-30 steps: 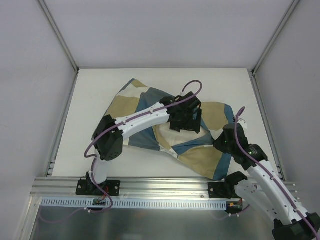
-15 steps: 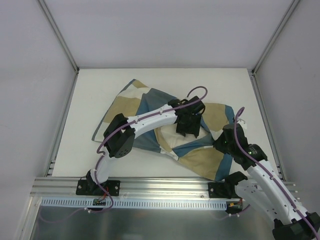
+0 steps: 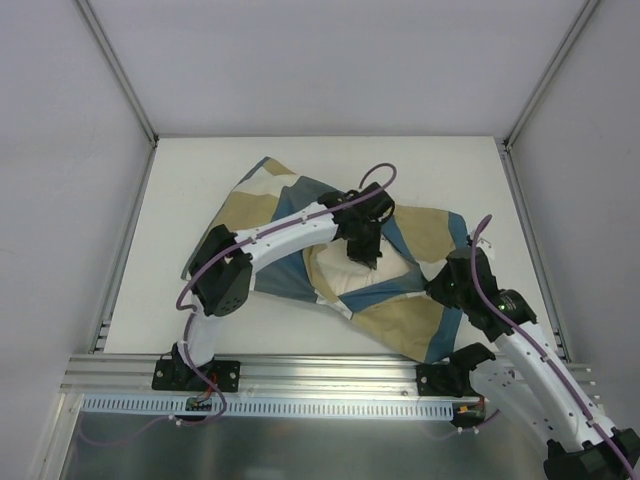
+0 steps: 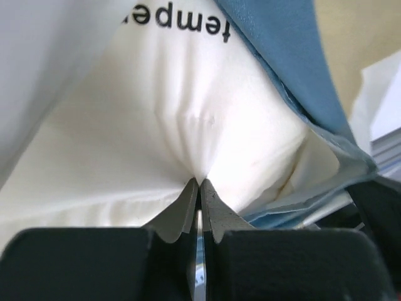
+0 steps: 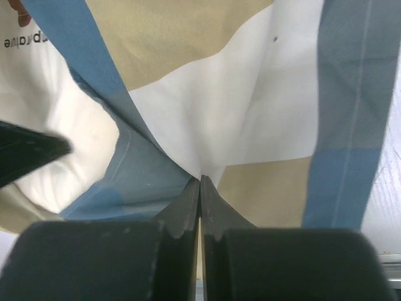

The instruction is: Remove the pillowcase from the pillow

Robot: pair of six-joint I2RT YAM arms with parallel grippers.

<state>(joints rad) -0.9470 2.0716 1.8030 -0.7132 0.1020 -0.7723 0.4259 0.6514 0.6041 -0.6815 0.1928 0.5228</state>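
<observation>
The checked blue, tan and cream pillowcase (image 3: 262,205) lies crumpled across the table, its mouth open toward the near right. The cream pillow (image 3: 385,275) shows through that opening. My left gripper (image 3: 364,252) reaches into the mouth and is shut, pinching a fold of the pillow (image 4: 156,125) at its tips (image 4: 199,182); printed label text sits above. The blue hem of the pillowcase (image 4: 282,56) hangs at the right. My right gripper (image 3: 440,285) is shut on the pillowcase (image 5: 250,125) near its open edge, tips (image 5: 200,179) biting the cloth; the pillow (image 5: 56,125) shows at left.
White table (image 3: 200,160) ringed by grey walls and aluminium posts (image 3: 115,70). A metal rail (image 3: 320,372) runs along the near edge with both arm bases. The left arm's link (image 3: 285,235) lies over the cloth.
The left gripper has gone from open to shut, taking hold of the pillow's fabric, and shifted slightly left. The right gripper has kept its grip in place.
</observation>
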